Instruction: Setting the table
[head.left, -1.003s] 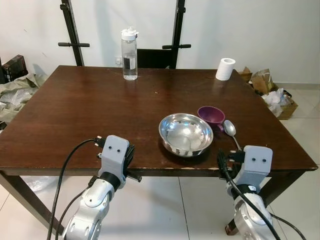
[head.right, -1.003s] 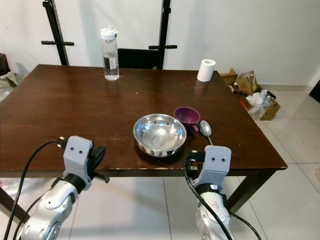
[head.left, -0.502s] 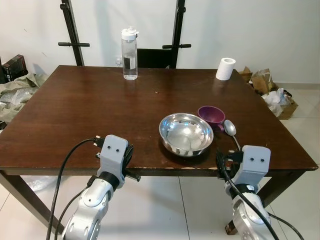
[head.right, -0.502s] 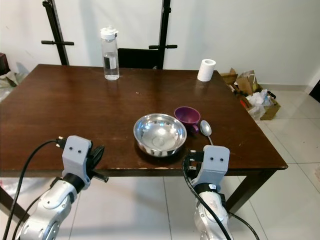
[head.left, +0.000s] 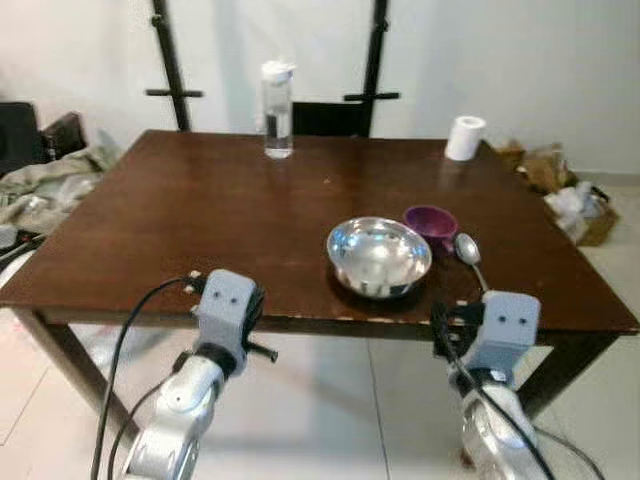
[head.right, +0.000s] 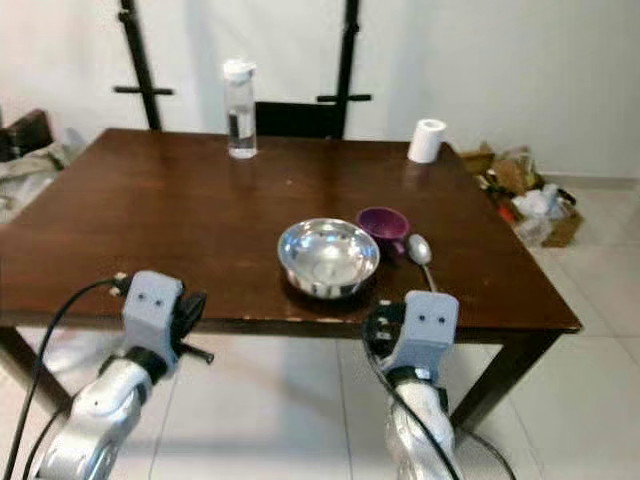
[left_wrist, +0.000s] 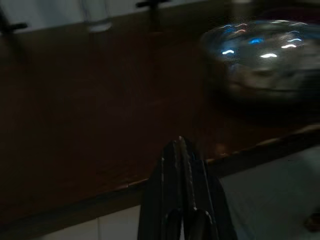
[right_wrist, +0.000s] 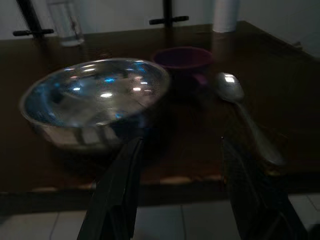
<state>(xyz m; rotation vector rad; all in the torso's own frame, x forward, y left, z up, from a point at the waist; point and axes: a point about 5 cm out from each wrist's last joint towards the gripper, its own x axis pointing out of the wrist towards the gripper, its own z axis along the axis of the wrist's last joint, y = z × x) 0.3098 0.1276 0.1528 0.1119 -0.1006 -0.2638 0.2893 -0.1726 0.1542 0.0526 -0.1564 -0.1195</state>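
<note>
Hovering before table (head.left: 150, 240), right gripper (right_wrist: 180, 192) spread wide (empty), left gripper (left_wrist: 183, 165) closed, bowl (right_wrist: 95, 100) nearby.

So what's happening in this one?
Nothing is held. The robot stands at the near edge of the table, both arms raised just short of it. The left gripper is shut; the right gripper is open, facing the steel bowl. A purple cup and spoon lie right of the bowl, untouched.
</note>
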